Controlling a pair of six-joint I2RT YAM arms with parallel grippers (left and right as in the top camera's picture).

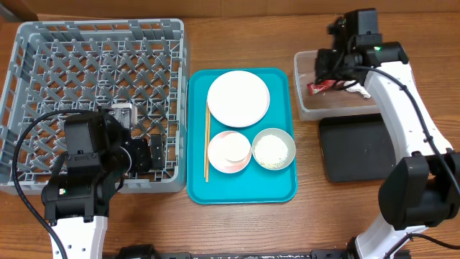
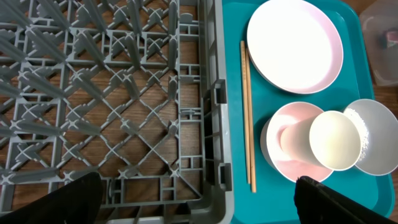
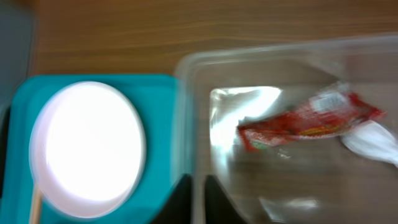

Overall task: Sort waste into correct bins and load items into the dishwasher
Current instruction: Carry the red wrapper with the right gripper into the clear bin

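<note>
Left pincer [image 2: 199, 190] hangs wide open over the rack's [image 1: 43, 43] lower right corner. At upper right the right pincer [image 3: 198, 196], fingers nearly together and seemingly empty, hovers at the tub [image 1: 305, 108]. Wrapper [image 3: 305, 124] and white scrap [image 3: 373, 140] lie in the tub, so that waste looks sorted. Plate [image 1: 238, 98], pink bowl [image 1: 219, 155] with cup [image 2: 333, 140], grey bowl [image 1: 290, 144] with rice [image 1: 272, 150], and chopsticks [image 1: 206, 144] sit on the teal tray [image 1: 280, 191]. No dish shows in the rack, so loading looks not yet begun.
</note>
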